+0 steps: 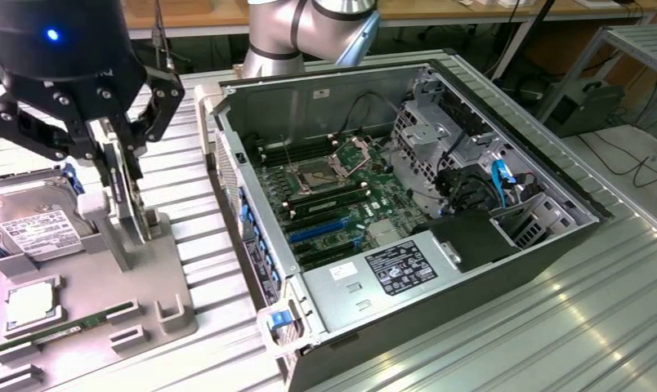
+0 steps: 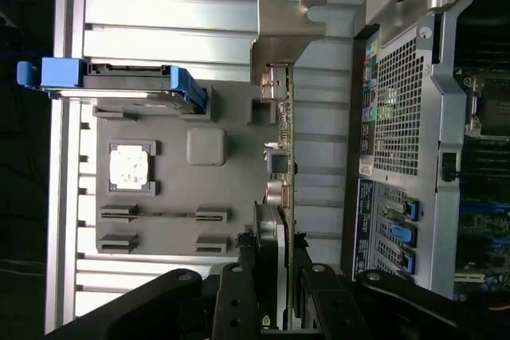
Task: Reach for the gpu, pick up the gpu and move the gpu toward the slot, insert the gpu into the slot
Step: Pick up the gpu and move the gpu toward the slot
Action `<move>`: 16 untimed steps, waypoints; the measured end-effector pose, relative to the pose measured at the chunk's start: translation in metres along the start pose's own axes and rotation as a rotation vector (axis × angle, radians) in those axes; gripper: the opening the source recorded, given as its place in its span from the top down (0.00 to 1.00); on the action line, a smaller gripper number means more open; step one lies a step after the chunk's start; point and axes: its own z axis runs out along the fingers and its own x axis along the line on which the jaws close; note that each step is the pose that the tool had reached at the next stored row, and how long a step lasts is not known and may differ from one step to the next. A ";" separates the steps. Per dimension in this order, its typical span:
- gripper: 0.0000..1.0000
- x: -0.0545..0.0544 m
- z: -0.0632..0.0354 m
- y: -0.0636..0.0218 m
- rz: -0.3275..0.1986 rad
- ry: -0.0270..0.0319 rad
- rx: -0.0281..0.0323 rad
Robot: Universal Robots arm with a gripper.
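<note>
The gripper (image 1: pixel 125 159) hangs outside the open computer case (image 1: pixel 340 98), off its rear-panel side. Its jaws are closed from both sides on the gpu (image 1: pixel 129 192), which hangs upright above a grey holder tray (image 1: pixel 89 294) on the ribbed metal worktop (image 1: pixel 590 310). In the wrist view the card (image 2: pixel 287 165) runs edge-on between the jaws, with no gap showing on either face, so I take it as gripped and already lifted clear. The pick-up step looks to be in hand. The slot (image 1: pixel 315 235) lies inside the case on the green motherboard (image 1: pixel 373 192), well apart from the card. Getting there calls for clearing the case wall.
</note>
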 end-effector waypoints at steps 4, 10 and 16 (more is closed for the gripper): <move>0.73 0.000 -0.0186 0.0008 0.000 0.0000 0.0003; 0.73 -0.009 -0.0243 0.0013 0.000 0.0000 0.0008; 0.73 -0.036 -0.0225 -0.0002 0.000 0.0000 0.0007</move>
